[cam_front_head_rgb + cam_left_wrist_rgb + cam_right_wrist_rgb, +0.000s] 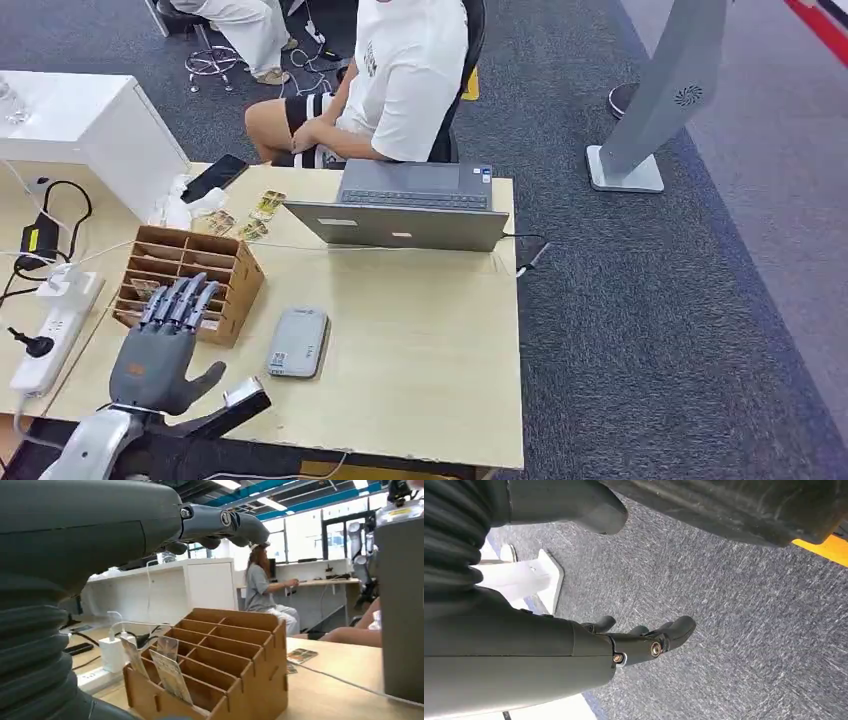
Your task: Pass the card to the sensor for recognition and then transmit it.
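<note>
- Standing near the left front of the pale wooden table, a brown wooden organizer is split into rows of open compartments.
- From the left wrist view, a few cards stand tilted in the compartments at one end of the organizer; the other compartments visible there hold nothing that can be made out.
- The left hand hovers over the organizer's near edge, fingers stretched out together, thumb out to the side, grasping nothing.
- The right hand hangs over the grey carpet, fingers loosely extended and apart, with nothing in them.
- A flat grey sensor lies on the table just right of the organizer, apart from it.
- More loose cards lie on the table behind the organizer, beside a black phone.
- A grey laptop sits open at the far edge, facing a seated person in a white shirt.
- A white power strip with plugged cables lies left of the organizer, and a white cabinet stands beyond it.
- A grey stand rises from the carpet to the right of the table.
</note>
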